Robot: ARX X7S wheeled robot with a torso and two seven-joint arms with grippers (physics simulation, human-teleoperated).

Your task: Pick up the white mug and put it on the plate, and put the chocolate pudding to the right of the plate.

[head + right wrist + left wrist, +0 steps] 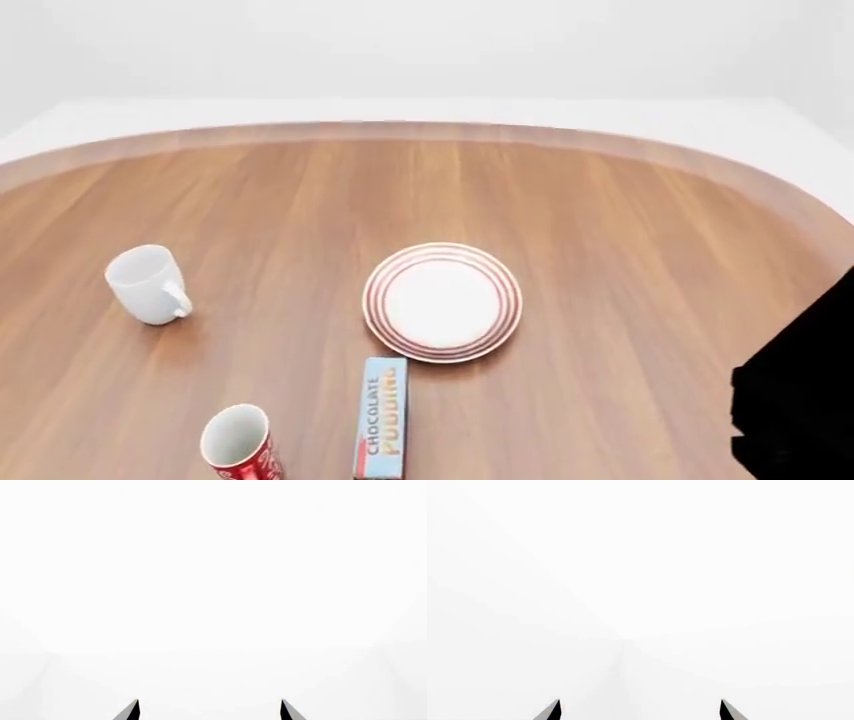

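Gleaming glossy white mug (147, 284), ringed round plate (442, 301).

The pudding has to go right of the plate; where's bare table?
Bare wood runs right of the plate to the table edge. It is crowded near the front: chocolate pudding beside the red cup.

L hand (640, 711): only two fingertips showing, dark wedge-shaped points w/ a lighter grey face on each. R hand (210, 711) is looking the same, two black tapered tips, grey inner faces. Head view is showing a flat black blocky mass of the robot body (801, 400) at lower right, no markings visible.
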